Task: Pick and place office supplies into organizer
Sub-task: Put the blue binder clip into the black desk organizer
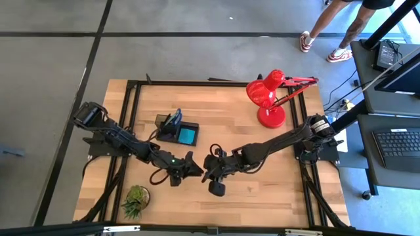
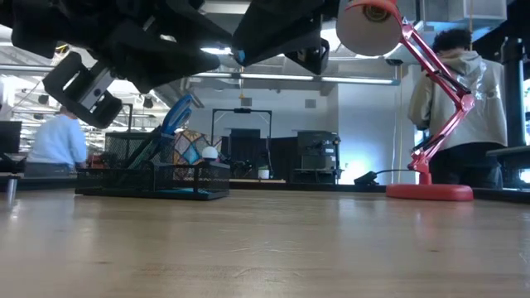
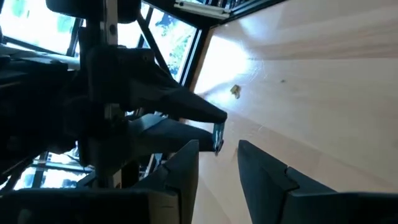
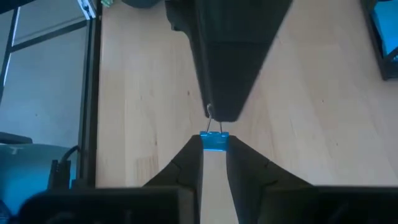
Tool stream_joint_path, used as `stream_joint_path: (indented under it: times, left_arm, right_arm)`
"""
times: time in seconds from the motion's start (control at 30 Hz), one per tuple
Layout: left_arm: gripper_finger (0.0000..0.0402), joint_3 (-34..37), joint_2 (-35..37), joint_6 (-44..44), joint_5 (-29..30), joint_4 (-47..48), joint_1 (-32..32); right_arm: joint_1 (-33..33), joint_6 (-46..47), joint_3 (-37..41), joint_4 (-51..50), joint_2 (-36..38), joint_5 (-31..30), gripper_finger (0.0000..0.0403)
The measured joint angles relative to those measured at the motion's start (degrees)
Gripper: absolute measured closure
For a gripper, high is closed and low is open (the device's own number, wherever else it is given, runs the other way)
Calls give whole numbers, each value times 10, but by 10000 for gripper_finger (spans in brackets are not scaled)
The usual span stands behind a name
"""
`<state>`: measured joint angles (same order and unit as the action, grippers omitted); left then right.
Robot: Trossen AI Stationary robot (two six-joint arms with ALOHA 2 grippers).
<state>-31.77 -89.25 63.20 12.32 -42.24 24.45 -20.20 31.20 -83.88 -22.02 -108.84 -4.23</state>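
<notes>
Both grippers meet mid-table over smooth pale wood: right gripper (image 4: 214,155) pinches a small blue binder clip (image 4: 214,142), left gripper (image 3: 217,165) fingers parted beside it. Black mesh organizer (image 1: 177,131) sits behind.

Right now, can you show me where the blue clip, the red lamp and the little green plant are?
blue clip (image 4: 215,142): right wrist view, on its blue body between the end effector's fingertips.
red lamp (image 1: 266,90): high view, on its shade.
green plant (image 1: 135,200): high view, on its leaves.
</notes>
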Motion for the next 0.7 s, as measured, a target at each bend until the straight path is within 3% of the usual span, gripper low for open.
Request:
stream_joint_path:
  times: [0.5, 0.7]
  left_arm:
    - [297, 0, 0, 0, 2, -5, 2]
    - [319, 0, 0, -10, 2, -34, 1]
  right_arm:
    - [1, -5, 0, 0, 0, 0, 346]
    - [1, -8, 0, 0, 0, 0, 346]
